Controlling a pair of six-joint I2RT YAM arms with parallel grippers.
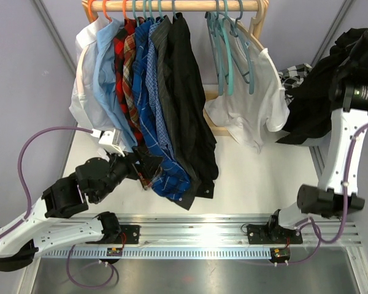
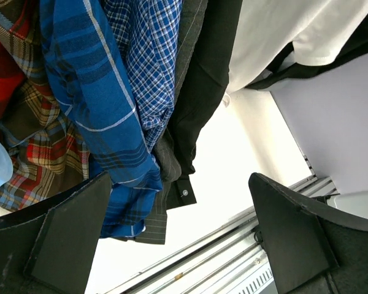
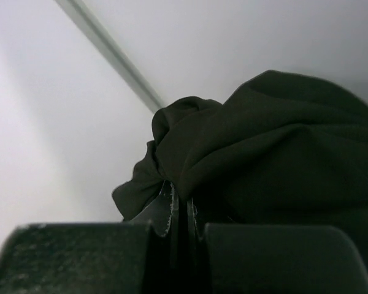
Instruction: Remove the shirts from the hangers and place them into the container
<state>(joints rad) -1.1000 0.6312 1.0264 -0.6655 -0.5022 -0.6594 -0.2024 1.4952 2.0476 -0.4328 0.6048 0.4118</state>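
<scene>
Black shirt (image 3: pixel 276 141) in raised right pincer (image 3: pixel 183 229)

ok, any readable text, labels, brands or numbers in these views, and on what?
No text can be read in any view.
Small orange part below the left arm's base: any marking is too small to read.
Matching part below the right arm's base: same, too small.
Hanging shirts and black shirt: no tag or print shows.
Green light on the right arm: a lamp, no sign.
</scene>
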